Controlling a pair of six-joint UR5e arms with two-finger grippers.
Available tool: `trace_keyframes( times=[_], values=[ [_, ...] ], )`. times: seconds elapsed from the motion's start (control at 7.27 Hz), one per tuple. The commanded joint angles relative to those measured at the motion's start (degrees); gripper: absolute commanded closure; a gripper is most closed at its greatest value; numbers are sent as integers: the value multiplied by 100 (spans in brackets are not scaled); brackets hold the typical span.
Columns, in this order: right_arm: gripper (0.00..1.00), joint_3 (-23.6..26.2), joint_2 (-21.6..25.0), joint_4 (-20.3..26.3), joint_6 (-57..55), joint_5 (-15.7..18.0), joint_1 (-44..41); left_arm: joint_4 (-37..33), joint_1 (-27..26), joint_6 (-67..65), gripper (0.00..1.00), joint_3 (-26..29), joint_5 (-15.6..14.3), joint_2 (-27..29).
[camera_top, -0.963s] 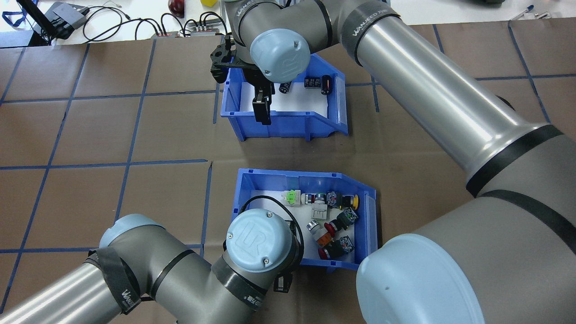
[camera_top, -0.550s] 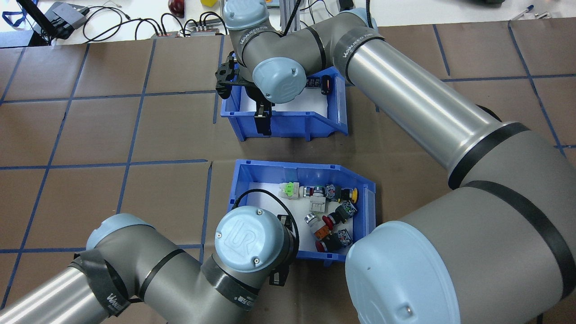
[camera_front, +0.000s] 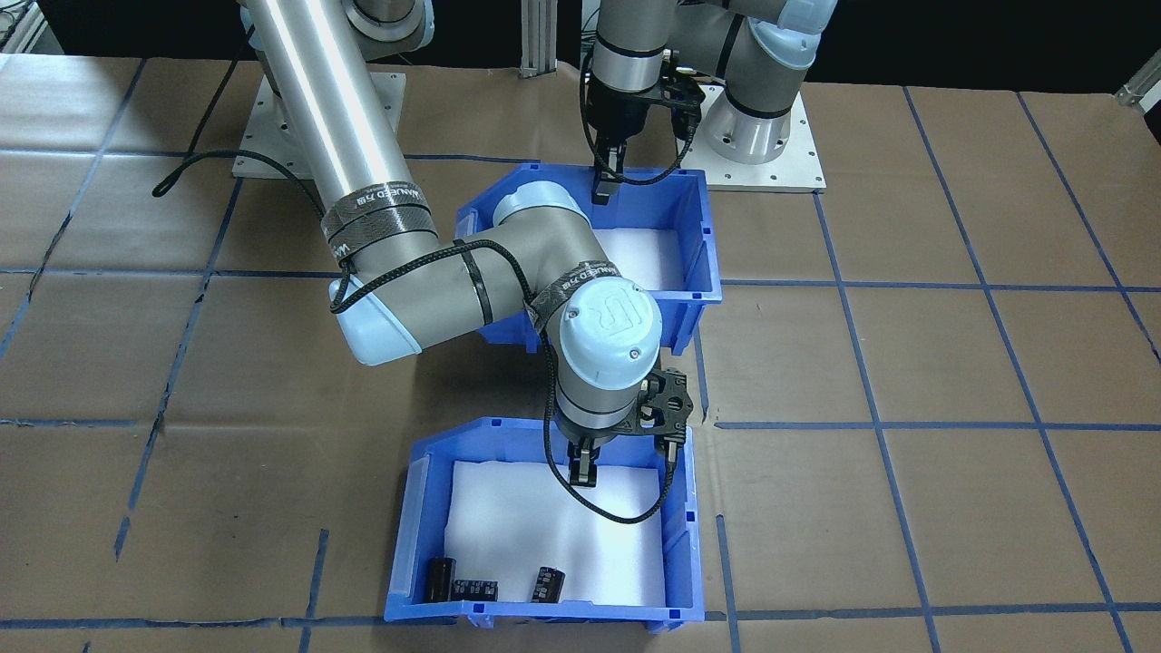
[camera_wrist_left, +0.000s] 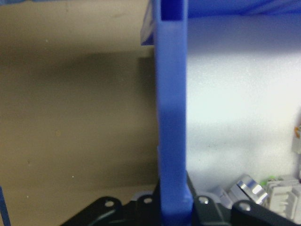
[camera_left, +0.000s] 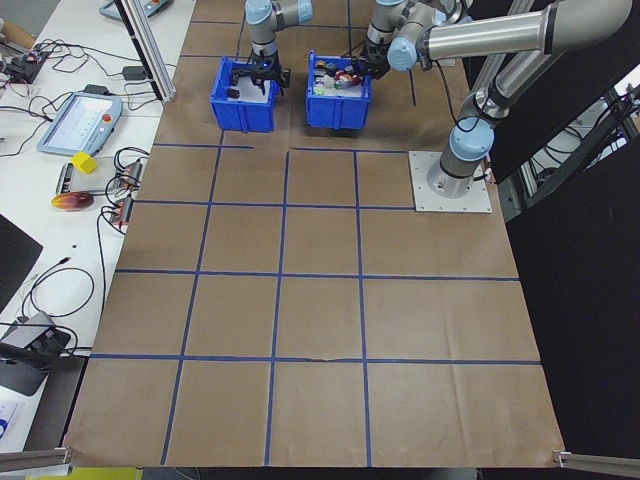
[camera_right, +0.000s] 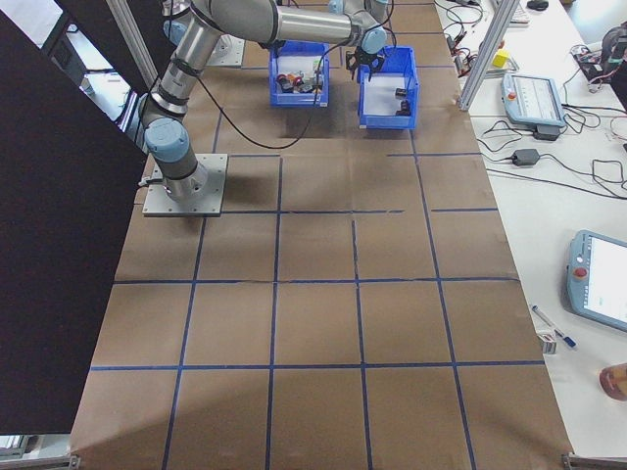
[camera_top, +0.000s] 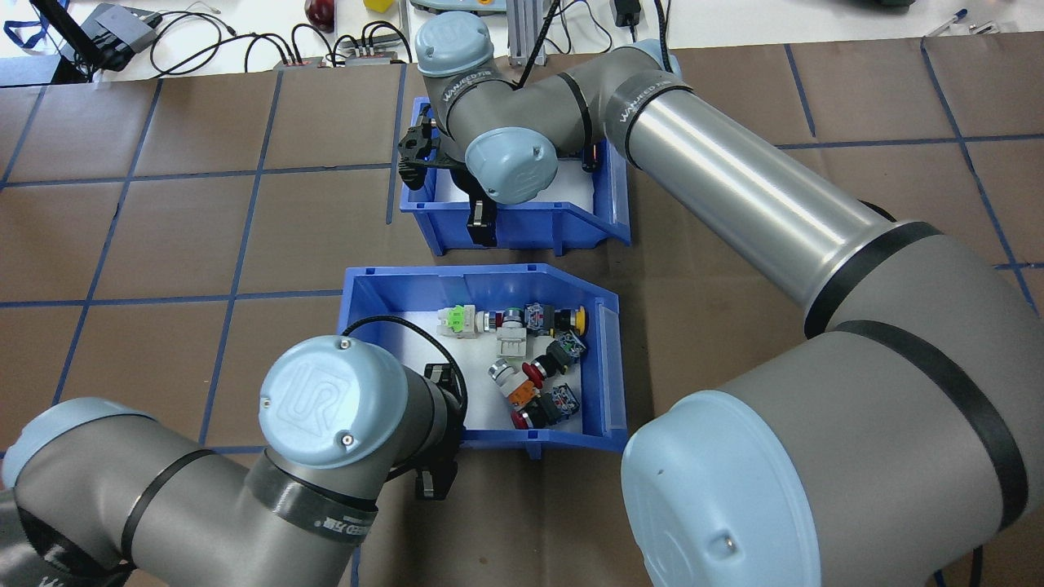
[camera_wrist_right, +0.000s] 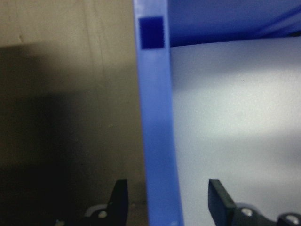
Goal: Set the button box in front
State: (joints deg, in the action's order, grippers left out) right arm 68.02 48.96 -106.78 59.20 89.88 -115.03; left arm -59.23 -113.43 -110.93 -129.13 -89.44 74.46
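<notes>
a: where's the button box [camera_top: 391, 297]?

b: in the overhead view it sits just below centre, near the robot, its coloured switches [camera_top: 534, 359] bunched toward three o'clock on the white foam. the capacitor bin [camera_top: 538, 228] lies just beyond it at twelve o'clock, close but not touching.

a: and the left gripper [camera_top: 432, 477]?

b: at the box's near wall, around seven o'clock of it. its wrist camera shows the blue wall [camera_wrist_left: 171, 132] running straight up between the fingers, clamped tight.

a: the right gripper [camera_top: 479, 222]?

b: it straddles the near wall [camera_wrist_right: 155, 141] of the capacitor bin, one finger [camera_wrist_right: 220, 197] inside over the foam, the other [camera_wrist_right: 118, 200] outside; both stand clear of the wall, spread wide.
</notes>
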Motion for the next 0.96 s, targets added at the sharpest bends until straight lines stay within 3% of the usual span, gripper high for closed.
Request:
trace_keyframes(
  times=[0.0,0.41,0.69,0.83],
  values=[
    [95,-87,8,-62,21,186,24,-221,216,151,100,2,-151,-177],
    [96,-577,149,-55,143,371,322,-360,391,142,100,2,-187,-239],
    [97,-510,350,16,1044,442,944,-423,829,421,100,2,-188,-432],
    [97,-465,534,356,1685,442,1408,-388,1014,571,100,37,-179,-398]
  ],
)
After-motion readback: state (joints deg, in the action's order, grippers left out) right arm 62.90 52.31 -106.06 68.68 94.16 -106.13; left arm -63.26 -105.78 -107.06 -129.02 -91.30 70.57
